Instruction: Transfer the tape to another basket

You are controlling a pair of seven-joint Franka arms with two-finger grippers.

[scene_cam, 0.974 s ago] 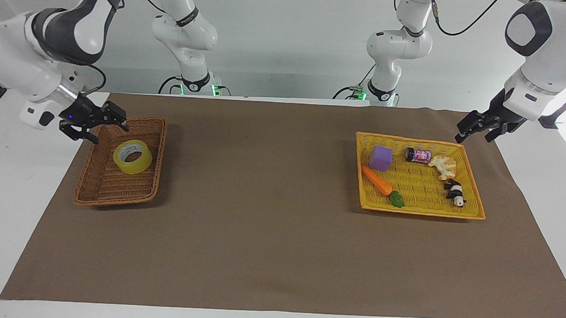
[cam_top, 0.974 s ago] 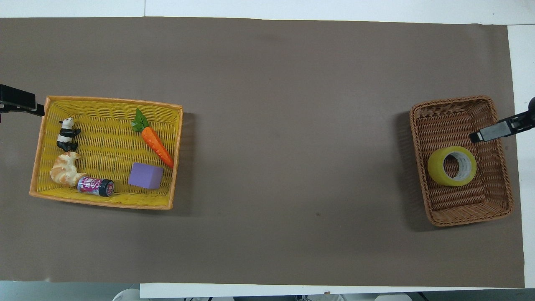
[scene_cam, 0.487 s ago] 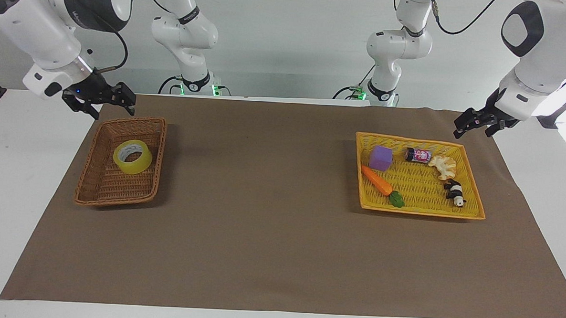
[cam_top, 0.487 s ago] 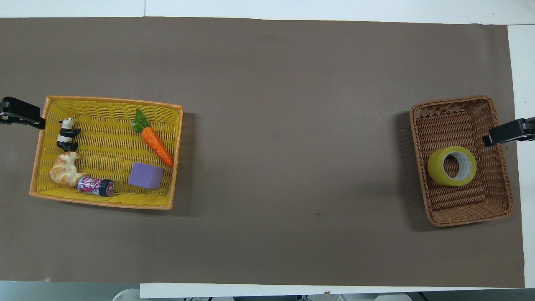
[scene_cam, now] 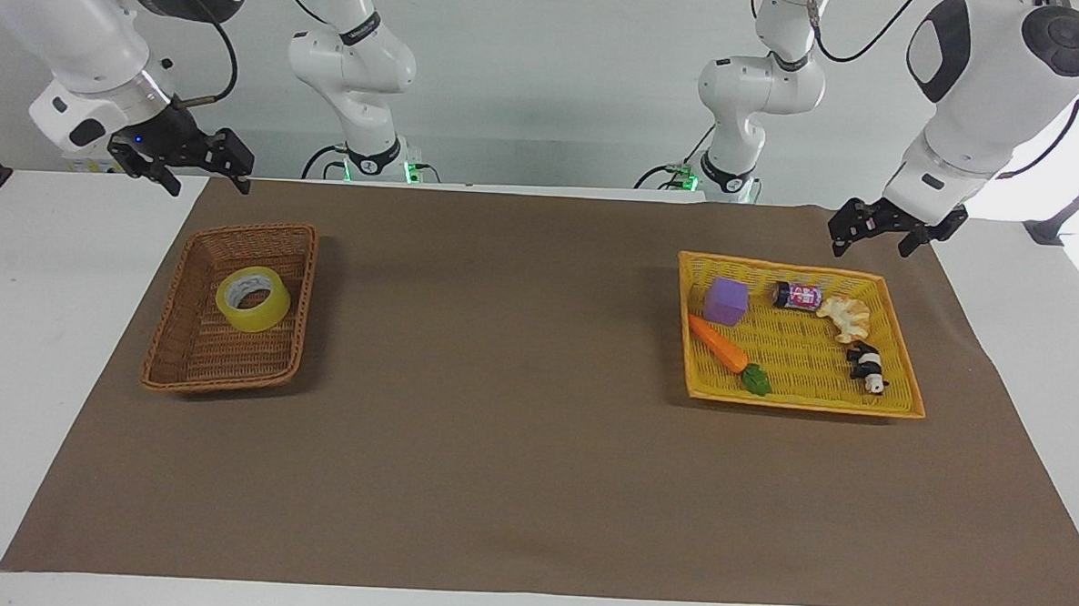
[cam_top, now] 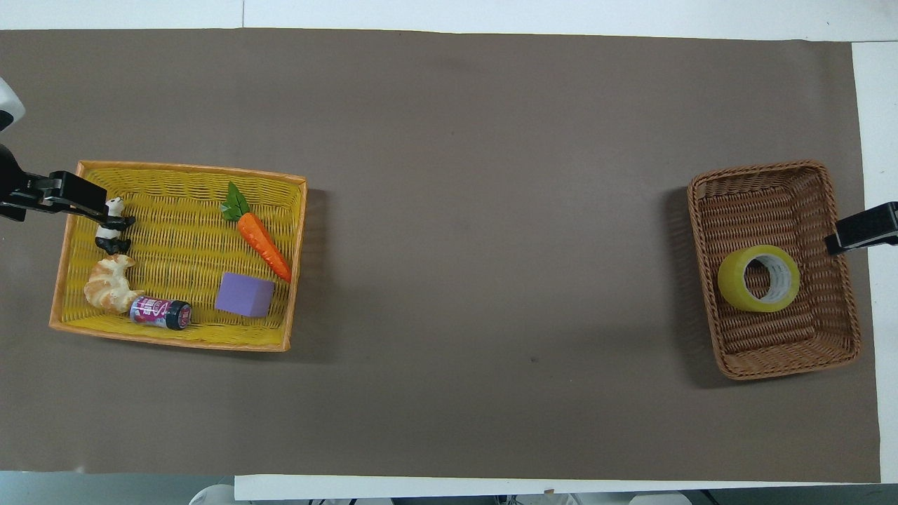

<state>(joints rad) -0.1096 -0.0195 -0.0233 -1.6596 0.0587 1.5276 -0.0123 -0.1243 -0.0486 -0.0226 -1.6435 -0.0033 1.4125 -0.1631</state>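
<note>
The yellow tape (scene_cam: pixel 253 299) lies flat in the brown wicker basket (scene_cam: pixel 193 347) at the right arm's end of the table; it also shows in the overhead view (cam_top: pixel 759 278), inside that basket (cam_top: pixel 768 200). My right gripper (scene_cam: pixel 208 184) is open and empty, raised over the mat's edge beside the wicker basket, clear of the tape. One of its fingers (cam_top: pixel 861 231) shows in the overhead view over the basket's outer rim. My left gripper (scene_cam: pixel 872 247) is open and empty, raised over the outer edge of the yellow basket (scene_cam: pixel 799 404).
The yellow woven basket (cam_top: pixel 182 172) at the left arm's end holds a carrot (cam_top: pixel 263 242), a purple cube (cam_top: pixel 243 294), a small can (cam_top: pixel 160 313), a croissant (cam_top: pixel 109 283) and a panda figure (cam_top: pixel 112 228). Brown mat (scene_cam: pixel 500 383) lies between the two baskets.
My right gripper has risen from just above the wicker basket and drawn back off it. My left gripper has moved in over the yellow basket's edge. The tape has not moved.
</note>
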